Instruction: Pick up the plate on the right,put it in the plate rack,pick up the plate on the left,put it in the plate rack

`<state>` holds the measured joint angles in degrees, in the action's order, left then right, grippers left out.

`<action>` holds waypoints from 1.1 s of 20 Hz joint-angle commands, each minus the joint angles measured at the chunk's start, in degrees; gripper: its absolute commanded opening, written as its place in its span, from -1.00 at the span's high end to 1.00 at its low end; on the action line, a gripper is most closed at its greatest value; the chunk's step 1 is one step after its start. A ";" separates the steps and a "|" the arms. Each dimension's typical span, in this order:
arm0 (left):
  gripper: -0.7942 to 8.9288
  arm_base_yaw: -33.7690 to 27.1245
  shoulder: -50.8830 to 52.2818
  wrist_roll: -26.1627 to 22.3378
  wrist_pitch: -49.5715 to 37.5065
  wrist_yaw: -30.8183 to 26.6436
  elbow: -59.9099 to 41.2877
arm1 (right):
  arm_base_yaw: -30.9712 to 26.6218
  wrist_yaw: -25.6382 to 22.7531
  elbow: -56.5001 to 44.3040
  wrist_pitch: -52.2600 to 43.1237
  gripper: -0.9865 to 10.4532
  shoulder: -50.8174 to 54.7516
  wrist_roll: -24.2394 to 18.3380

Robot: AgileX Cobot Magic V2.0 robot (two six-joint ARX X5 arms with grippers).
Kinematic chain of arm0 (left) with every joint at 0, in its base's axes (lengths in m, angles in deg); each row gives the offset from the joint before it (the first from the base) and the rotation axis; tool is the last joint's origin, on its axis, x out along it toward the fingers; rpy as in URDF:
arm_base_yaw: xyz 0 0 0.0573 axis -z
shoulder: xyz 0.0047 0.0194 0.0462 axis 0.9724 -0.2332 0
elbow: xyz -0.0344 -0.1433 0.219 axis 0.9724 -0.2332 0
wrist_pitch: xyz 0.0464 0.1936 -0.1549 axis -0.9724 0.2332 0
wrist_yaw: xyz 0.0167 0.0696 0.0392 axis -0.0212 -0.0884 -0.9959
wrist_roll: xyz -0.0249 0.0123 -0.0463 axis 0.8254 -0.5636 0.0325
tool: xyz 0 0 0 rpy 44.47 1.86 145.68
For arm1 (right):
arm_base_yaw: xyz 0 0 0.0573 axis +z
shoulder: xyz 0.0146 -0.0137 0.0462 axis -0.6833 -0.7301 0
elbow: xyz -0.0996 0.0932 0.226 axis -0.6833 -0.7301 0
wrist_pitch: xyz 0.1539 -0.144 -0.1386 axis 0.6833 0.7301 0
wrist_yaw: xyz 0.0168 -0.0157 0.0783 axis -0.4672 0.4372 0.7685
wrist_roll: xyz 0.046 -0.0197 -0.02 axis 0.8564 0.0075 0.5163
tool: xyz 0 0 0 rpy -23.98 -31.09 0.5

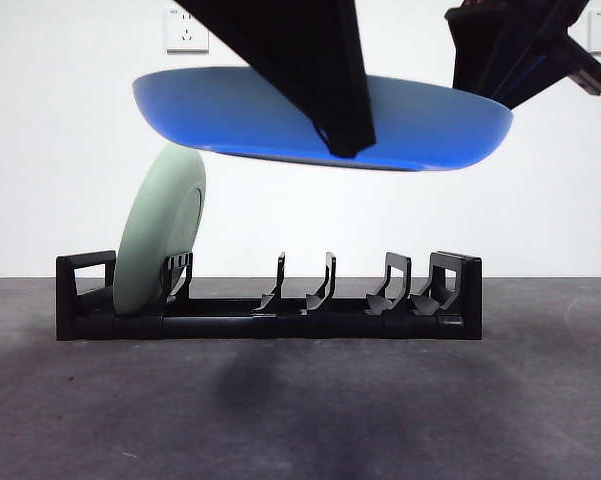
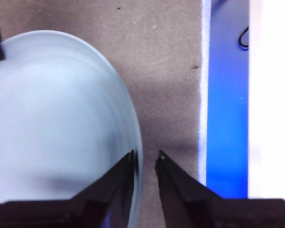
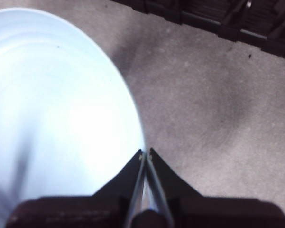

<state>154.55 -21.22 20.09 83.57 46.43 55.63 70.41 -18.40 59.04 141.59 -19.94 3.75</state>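
Your right gripper (image 3: 146,153) had its fingers nearly together, pinched on the thin rim of the blue plate (image 1: 230,110). Your left gripper (image 2: 144,156) had its fingers a little apart. The same plate's rim ran between them, one finger against the plate and bare table (image 1: 300,420) showing beside the other, so it was not clamping. Both arms were at that one plate, which hung almost flat in the air above the plate rack (image 1: 270,325) and well clear of its prongs. The single rack sat on the table. You had two plates in all. The second, a pale green plate (image 1: 160,235), stood on edge in the rack's left end, leaning a little. Behind, two wall sockets (image 1: 187,30) showed on the white wall.
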 commanded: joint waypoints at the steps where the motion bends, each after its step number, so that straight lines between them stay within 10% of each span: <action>1: 0.81 -0.50 -2.21 -0.22 -0.48 0.44 -0.33 | 0.02 0.24 0.15 -0.04 0.85 1.22 -0.52; 15: 0.85 -0.37 -3.56 0.79 -3.61 0.44 -0.33 | -2.58 -1.36 0.17 -2.19 0.38 10.45 -1.44; 22: 0.85 -5.07 -3.56 9.79 -21.57 3.78 -0.33 | -9.18 -24.33 0.17 -3.06 0.39 22.82 -0.96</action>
<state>149.68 -24.58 28.17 62.76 50.43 55.65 61.06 -42.66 59.04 138.95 3.05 2.70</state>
